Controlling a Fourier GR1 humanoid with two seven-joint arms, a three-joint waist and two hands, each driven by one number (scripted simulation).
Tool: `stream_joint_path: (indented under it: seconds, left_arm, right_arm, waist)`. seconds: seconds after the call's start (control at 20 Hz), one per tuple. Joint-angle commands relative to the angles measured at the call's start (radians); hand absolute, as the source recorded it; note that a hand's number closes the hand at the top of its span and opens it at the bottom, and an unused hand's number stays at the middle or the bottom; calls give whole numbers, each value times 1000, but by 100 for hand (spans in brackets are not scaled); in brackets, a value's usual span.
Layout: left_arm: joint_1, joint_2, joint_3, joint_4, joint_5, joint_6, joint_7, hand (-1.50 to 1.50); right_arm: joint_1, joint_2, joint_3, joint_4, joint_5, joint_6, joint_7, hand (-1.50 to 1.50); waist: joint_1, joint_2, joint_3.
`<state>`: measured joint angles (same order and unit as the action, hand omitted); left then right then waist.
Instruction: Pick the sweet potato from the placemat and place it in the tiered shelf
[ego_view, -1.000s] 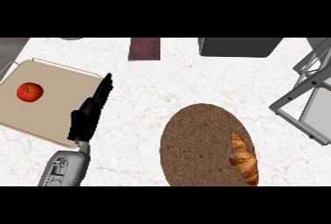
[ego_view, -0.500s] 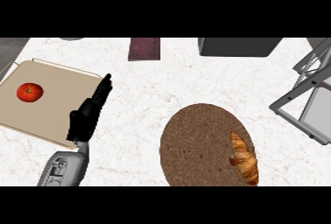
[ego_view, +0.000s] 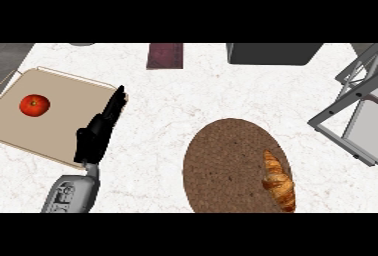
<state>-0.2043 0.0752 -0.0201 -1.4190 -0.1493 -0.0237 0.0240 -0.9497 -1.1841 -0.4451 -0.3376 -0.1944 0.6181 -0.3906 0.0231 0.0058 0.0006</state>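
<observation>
The sweet potato (ego_view: 278, 181) lies on the round woven placemat (ego_view: 221, 165), near its right edge — well apart from the tiered shelf (ego_view: 354, 115) at the counter's right. Only the left hand (ego_view: 100, 132) is seen, fingers straight and holding nothing, over the edge of a beige board (ego_view: 52, 135) that bears a tomato (ego_view: 34, 105). The right hand is not in view. Nothing is gripped — a reach to the placemat and a grasp would be called for.
</observation>
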Motion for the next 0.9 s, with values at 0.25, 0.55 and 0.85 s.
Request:
stream_joint_path:
  seconds: [0.25,0.55,0.85]
  left_arm:
    - [13,-24,-39,-31,-16,3,9,0]
    - [20,-17,-22,-22,-12,9,-13,0]
    - [1,-11,-10,-26,2,-1,-7,0]
  right_arm:
    - [-98,-183,-93,178,-72,-10,266,-150]
    - [28,-246,-54,203,-23,114,257,-150]
    - [84,-290,-38,188,4,162,193,-150]
  waist:
    - [28,13,3]
    - [14,22,10]
    - [10,28,15]
